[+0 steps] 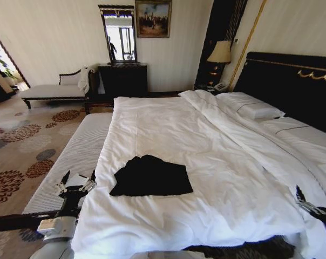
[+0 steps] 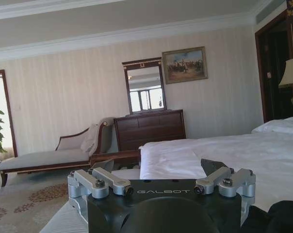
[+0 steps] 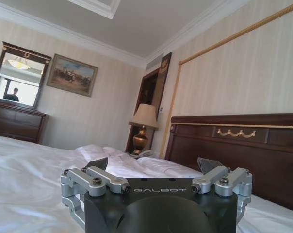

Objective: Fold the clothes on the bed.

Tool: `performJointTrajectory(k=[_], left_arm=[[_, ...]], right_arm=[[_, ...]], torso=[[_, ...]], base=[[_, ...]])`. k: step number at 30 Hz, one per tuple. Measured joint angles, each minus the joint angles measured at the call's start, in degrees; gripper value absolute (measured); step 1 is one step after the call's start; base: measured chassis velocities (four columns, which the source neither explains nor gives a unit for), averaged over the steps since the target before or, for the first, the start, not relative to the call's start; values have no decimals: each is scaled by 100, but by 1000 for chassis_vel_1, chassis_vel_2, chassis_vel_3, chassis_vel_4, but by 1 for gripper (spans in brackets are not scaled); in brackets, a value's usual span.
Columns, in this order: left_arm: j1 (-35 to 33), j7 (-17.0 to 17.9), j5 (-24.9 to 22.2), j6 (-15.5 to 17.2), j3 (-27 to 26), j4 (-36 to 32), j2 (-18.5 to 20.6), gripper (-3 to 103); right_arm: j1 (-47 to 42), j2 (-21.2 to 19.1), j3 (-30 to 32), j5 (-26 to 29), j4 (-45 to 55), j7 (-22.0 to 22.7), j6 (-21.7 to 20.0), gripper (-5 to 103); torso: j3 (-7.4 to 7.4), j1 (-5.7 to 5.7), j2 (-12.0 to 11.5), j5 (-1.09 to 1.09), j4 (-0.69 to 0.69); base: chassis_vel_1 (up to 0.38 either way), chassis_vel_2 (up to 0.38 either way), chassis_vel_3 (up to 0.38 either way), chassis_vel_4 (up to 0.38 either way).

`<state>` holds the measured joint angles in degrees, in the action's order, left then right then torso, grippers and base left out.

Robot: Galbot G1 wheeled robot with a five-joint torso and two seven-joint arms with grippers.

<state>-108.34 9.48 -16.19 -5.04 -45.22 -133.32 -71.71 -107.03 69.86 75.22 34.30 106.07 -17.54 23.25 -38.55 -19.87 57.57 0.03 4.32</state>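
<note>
Black and soft, the T-shirt (image 1: pixel 151 177) lies on the duvet (image 1: pixel 206 156) near the foot of the bed (image 1: pixel 292 135), already gathered into a rough rectangle with one rumpled corner rising at its far edge. It looks partly folded, not spread flat.

The left gripper (image 1: pixel 76 182) hangs just off the bed's left edge, beside the shirt but apart from it, fingers spread and holding nothing; its wrist view shows a dark bit of the shirt (image 2: pixel 282 216) close at hand. The right gripper (image 1: pixel 308 204) is moving at the bed's right side, well apart from the shirt, its fingers likewise splayed and empty.

To fold well from here, I would take the shirt by its near corners with both grippers, pinching only the black cloth so the duvet is not dragged up with it, and lay the edge over evenly. The raised corner probably wants smoothing first.

White duvet lies fairly flat around the shirt, with a long ridge running toward the pillows (image 1: pixel 252 108). Beyond stand a dark headboard (image 1: pixel 292 81), a lamp (image 1: pixel 221 54), a dresser (image 1: pixel 122 80) under a mirror (image 1: pixel 120 35), a painting (image 1: pixel 153 18), a chaise (image 1: pixel 52 90) and patterned carpet (image 1: pixel 17 156).
</note>
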Motion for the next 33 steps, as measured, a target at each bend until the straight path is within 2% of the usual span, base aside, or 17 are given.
performJointTrajectory(k=[3,5,6,11,15,20,25,33], left_arm=[[-2,-13,-84,111,41,9,85,100],[-8,-45,-99,137,41,31,118,100],[-20,-106,-106,150,33,76,159,100],[-38,-201,-121,155,41,192,232,100],[-80,-268,-103,161,118,280,340,100],[-137,-268,55,130,351,315,406,100],[-196,-259,372,59,819,404,362,100],[-183,-212,464,43,1030,430,428,100]], right_arm=[[23,-354,-249,14,322,81,-335,100],[47,-529,-331,14,422,95,-418,100],[76,-748,-451,-1,517,100,-494,100],[139,-1109,-862,-43,638,80,-579,100],[357,-1449,-1522,-159,618,-3,-641,100],[540,-1640,-1956,-227,553,-33,-676,100],[746,-1800,-2492,-249,567,-36,-775,100],[847,-1953,-3084,-356,670,-21,-896,100]], torso=[[0,0,0,-6,0],[0,0,1,-7,-1],[0,0,0,-6,-1],[0,0,0,-2,-1],[-1,0,0,-3,0],[0,0,0,-3,0],[0,0,0,-2,0],[0,0,0,-3,-2]], base=[[0,0,0,0],[0,0,0,0],[0,0,0,0],[0,0,0,0],[0,0,0,0],[0,0,0,0],[0,0,0,0],[0,0,0,0]])
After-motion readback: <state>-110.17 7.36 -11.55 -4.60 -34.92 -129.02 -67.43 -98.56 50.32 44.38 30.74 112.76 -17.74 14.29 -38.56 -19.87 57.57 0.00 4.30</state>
